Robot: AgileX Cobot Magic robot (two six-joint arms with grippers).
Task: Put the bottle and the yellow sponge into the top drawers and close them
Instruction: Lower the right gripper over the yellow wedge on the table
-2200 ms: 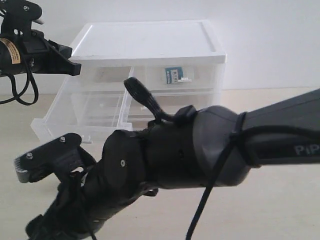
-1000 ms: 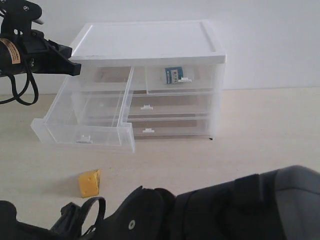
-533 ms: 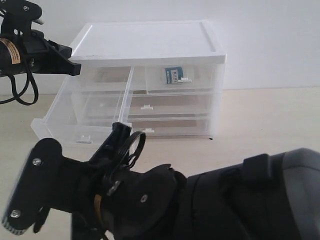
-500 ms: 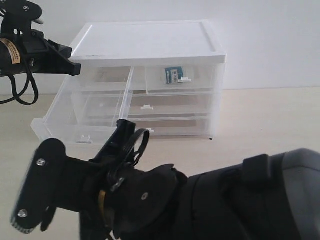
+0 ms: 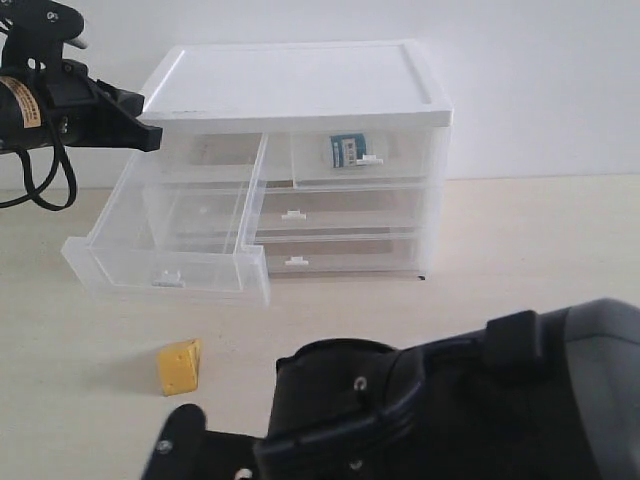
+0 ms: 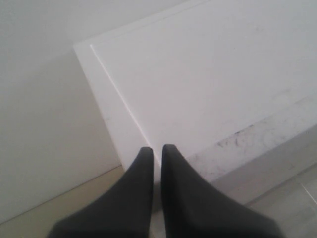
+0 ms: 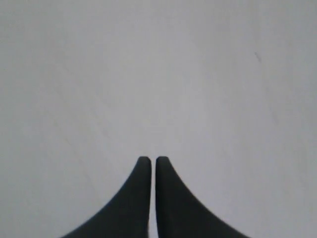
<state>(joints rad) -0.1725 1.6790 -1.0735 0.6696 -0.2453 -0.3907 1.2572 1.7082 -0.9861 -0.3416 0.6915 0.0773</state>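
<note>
Yellow sponge: the yellow sponge (image 5: 180, 367), a small orange-yellow wedge full of tiny holes, lies on the pale smooth table (image 5: 520, 240). It is in front of the open drawer and touches nothing else.
Bottle: the bottle (image 5: 345, 151) is small, with a dark teal body and a white label. It sits inside the shut right top drawer (image 5: 400, 160) and shows through the clear front.
Left top drawer: the left top drawer (image 5: 165, 272) is a see-through plastic box with a little white clip handle. It is pulled far out, and I see nothing in it.
Cabinet: the cabinet's white top (image 5: 290, 85) is flat, hard and smooth, with a raised rim. Both wide see-through drawers (image 5: 340, 212) under it are shut.
Left gripper: the left gripper (image 6: 156, 148) has two black pointed fingers pressed together, holding nothing. It hangs up by the edge of the white top.
Right gripper: the right gripper (image 7: 149, 159) is pinched together too, with nothing between its fingers. Only plain pale surface shows under it (I cannot tell how near the sponge is).
Risk, sponge: it looks soft and light. Closed fingers would just push it away, so they need to spread first. Its slanted sides could also pop out of a pinch.
Risk, drawer: it sticks out a long way. A bump from the big black right arm (image 5: 480, 400) could shove the light cabinet. A push on one corner might jam the drawer crooked.
</note>
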